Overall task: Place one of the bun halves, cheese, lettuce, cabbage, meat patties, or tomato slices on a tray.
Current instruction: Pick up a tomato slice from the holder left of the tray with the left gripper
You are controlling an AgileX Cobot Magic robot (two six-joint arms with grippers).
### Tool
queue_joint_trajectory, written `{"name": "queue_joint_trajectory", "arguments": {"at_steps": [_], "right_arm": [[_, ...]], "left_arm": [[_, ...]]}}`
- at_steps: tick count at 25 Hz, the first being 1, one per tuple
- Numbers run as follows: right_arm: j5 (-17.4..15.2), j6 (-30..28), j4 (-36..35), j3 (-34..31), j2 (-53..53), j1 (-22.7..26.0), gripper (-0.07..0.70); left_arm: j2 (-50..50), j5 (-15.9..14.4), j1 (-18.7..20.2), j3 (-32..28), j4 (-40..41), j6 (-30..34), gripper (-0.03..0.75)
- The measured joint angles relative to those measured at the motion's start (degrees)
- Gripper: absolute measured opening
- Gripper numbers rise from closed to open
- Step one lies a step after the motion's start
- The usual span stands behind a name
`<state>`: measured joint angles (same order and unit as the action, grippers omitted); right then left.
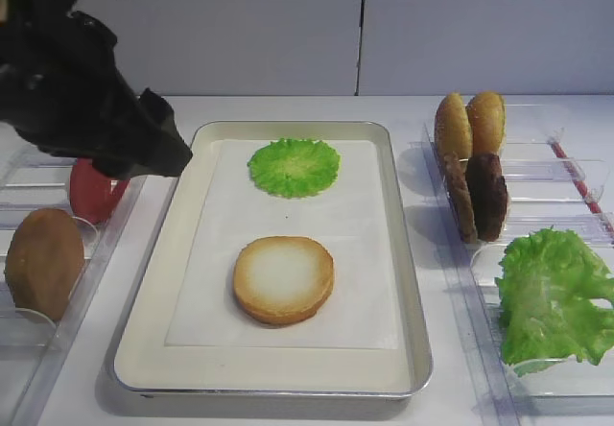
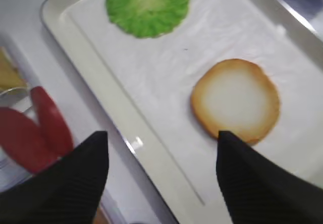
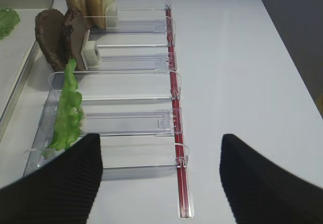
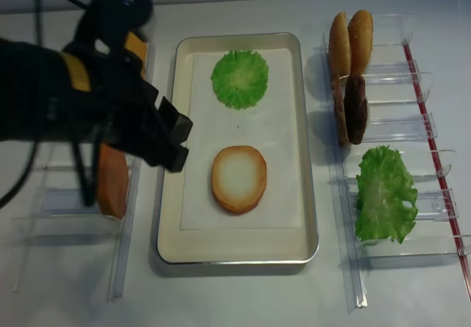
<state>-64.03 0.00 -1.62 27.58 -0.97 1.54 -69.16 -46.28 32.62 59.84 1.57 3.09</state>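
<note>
I take the tray (image 1: 413,282) as my reference; it sits at the centre of the white bench (image 4: 243,297). On its paper liner, a bun half (image 1: 284,279) lies cut face up in the near half, and a round flat green leaf piece (image 1: 295,166) lies in the far half; the two are well apart.

Left of the tray, I see the left gripper (image 2: 161,158) hovering over the tray's left rim with its fingers (image 2: 65,183) spread and nothing between them. The tomato slices (image 2: 35,135) stand on edge in a clear rack (image 1: 29,349) just left of that rim, below the gripper. A tan bun half (image 1: 43,261) stands nearer in the same rack.

Right of the tray, a second clear rack (image 3: 131,62) holds two upright bun halves (image 4: 349,41) at the far end, then two meat patties (image 4: 352,108) on edge, then the frilly lettuce (image 4: 383,193) nearest me. The right gripper (image 3: 161,178) hangs short of this rack's near end, fingers (image 3: 60,188) spread apart, holding nothing.
</note>
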Motion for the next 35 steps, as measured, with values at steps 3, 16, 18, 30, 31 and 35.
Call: {"name": "queue_joint_trajectory", "arguments": {"at_steps": [3, 16, 18, 30, 31, 35], "right_arm": [[0.0, 0.0, 0.0, 0.0, 0.0, 0.0, 0.527], [0.0, 0.0, 0.0, 0.0, 0.0, 0.0, 0.527], [0.0, 0.0, 0.0, 0.0, 0.0, 0.0, 0.527], [0.0, 0.0, 0.0, 0.0, 0.0, 0.0, 0.527], [0.0, 0.0, 0.0, 0.0, 0.0, 0.0, 0.527], [0.0, 0.0, 0.0, 0.0, 0.0, 0.0, 0.527]], "left_arm": [[-5.3, -1.2, 1.0, 2.8, 12.1, -12.1, 0.459], [-21.8, -7.9, 1.0, 7.3, 30.6, -33.0, 0.456], [-23.0, -7.9, 1.0, 7.5, 33.2, -36.0, 0.456], [-28.8, -6.4, 1.0, 8.2, 39.5, -39.9, 0.455], [-29.3, -6.4, 1.0, 8.4, 39.8, -40.2, 0.456], [-31.0, -6.3, 1.0, 8.8, 40.7, -40.5, 0.455]]}}
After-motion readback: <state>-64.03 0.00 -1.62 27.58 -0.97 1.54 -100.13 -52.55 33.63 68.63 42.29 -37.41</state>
